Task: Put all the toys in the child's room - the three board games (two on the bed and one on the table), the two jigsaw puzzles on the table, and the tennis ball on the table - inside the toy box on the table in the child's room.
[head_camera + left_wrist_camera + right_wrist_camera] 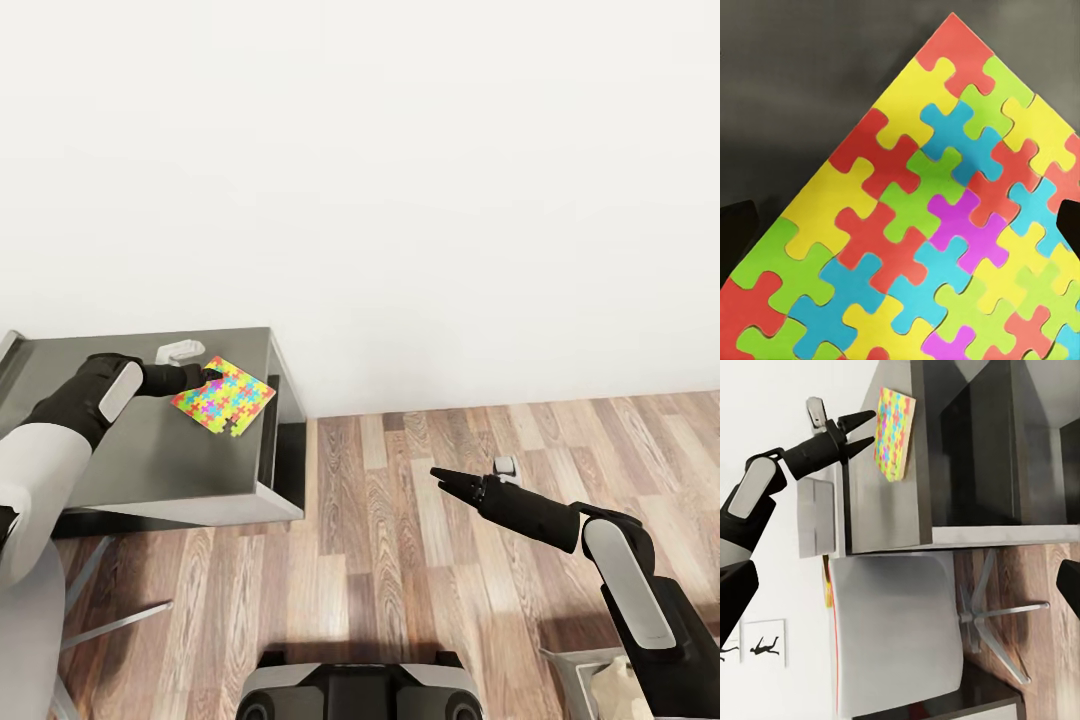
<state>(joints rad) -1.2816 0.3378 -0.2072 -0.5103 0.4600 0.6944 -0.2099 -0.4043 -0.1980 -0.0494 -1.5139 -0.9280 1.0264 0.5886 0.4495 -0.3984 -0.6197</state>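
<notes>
Jigsaw puzzle [224, 397] on the table [150, 460], near its right edge.

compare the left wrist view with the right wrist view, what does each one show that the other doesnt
Left wrist view alone: the jigsaw puzzle close up, each interlocking piece distinct on the dark table top.
Right wrist view alone: the left gripper, fingers apart, at the puzzle's edge, plus the pale chair, wood floor and wall pictures.
Both: the puzzle lying flat on the table.
</notes>
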